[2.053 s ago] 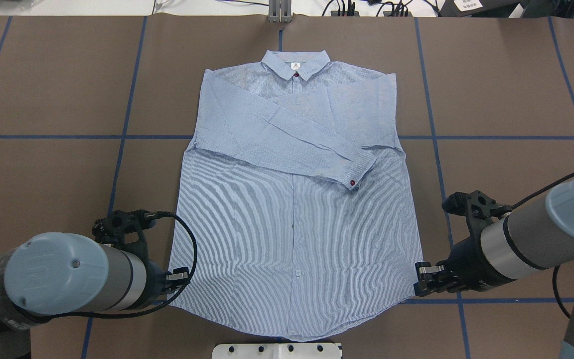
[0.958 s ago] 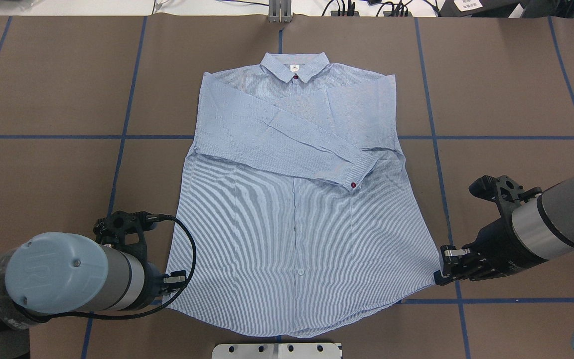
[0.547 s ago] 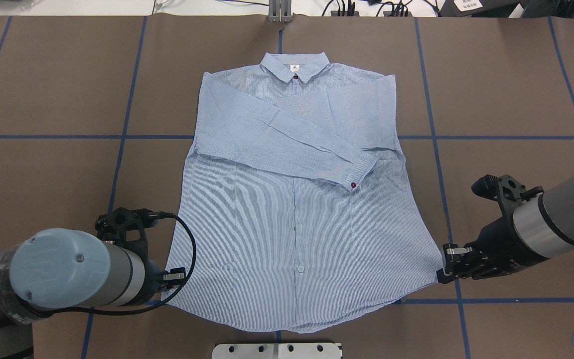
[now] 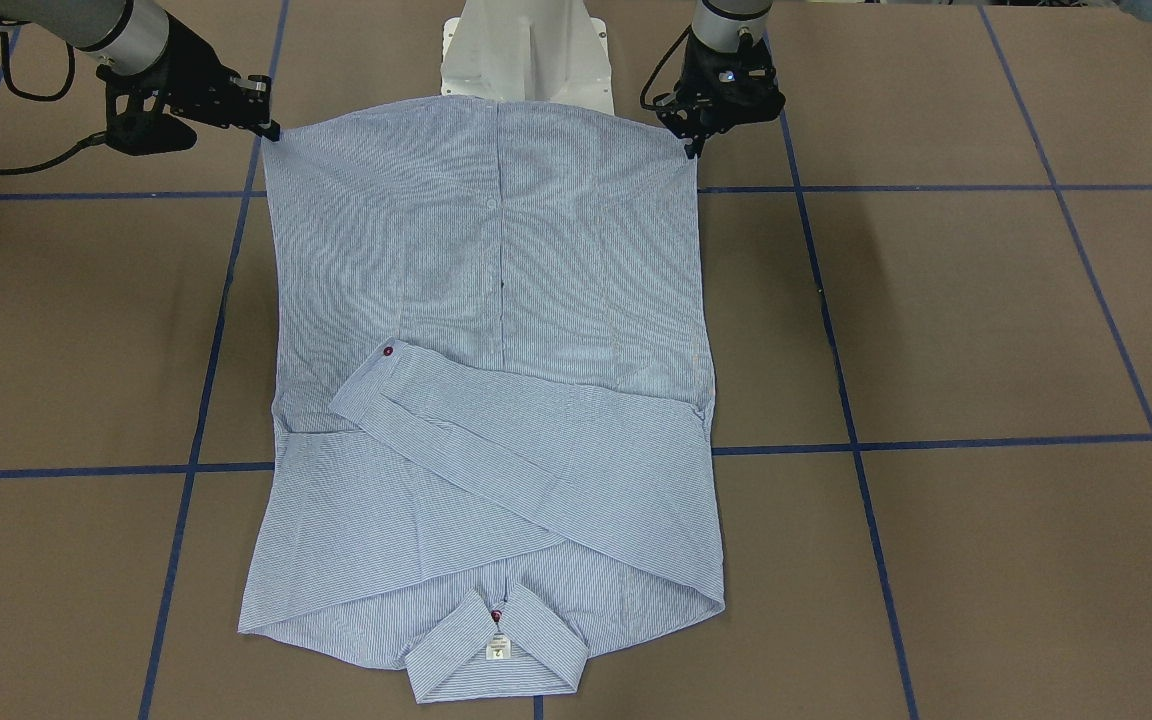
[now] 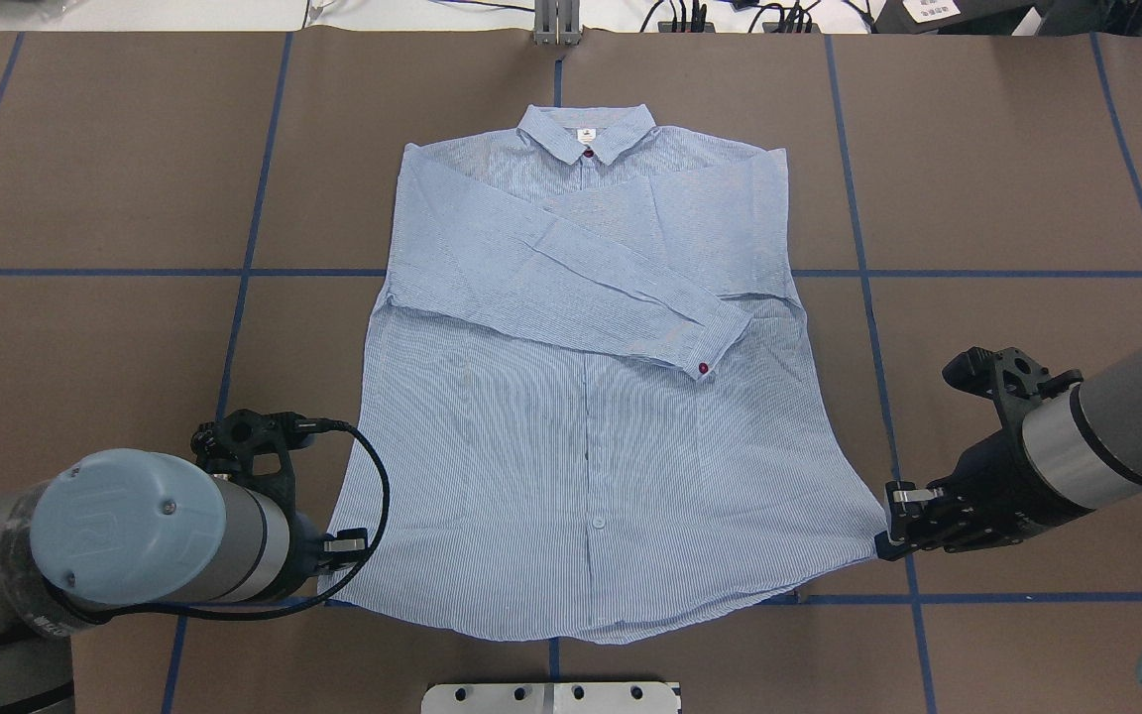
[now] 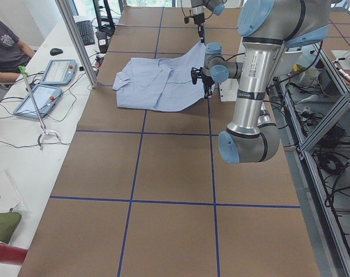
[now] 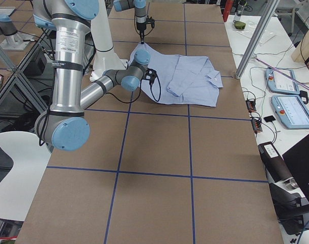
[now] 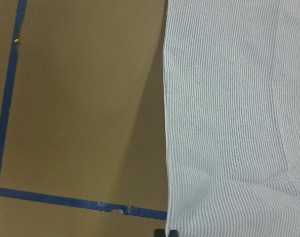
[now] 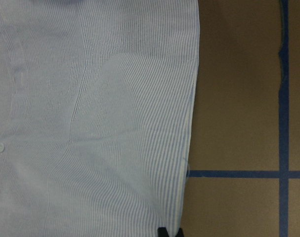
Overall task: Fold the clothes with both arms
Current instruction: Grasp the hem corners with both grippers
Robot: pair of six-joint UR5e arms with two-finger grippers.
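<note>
The light blue striped shirt (image 5: pixel 581 446) lies face up on the brown table, collar (image 5: pixel 586 129) at the far side, both sleeves folded across the chest. My left gripper (image 5: pixel 331 585) is shut on the left hem corner; in the front-facing view it (image 4: pixel 688 150) is on the right. My right gripper (image 5: pixel 883 543) is shut on the right hem corner, on the left in the front-facing view (image 4: pixel 272 131). The hem hangs stretched between them, raised off the table. Each wrist view shows striped cloth (image 8: pixel 238 123) (image 9: pixel 90 123) running down to the fingertips.
The white pedestal base (image 5: pixel 551 697) stands just behind the raised hem. Blue tape lines (image 5: pixel 85 272) cross the brown table cover. A metal post (image 5: pixel 556 25) stands at the far edge. Tablets (image 6: pixel 59 72) and a seated person (image 6: pixel 4 40) are past the far side.
My right gripper has pulled its hem corner outward to the right. The hem has drawn away from the pedestal. My left gripper has shifted only slightly.
</note>
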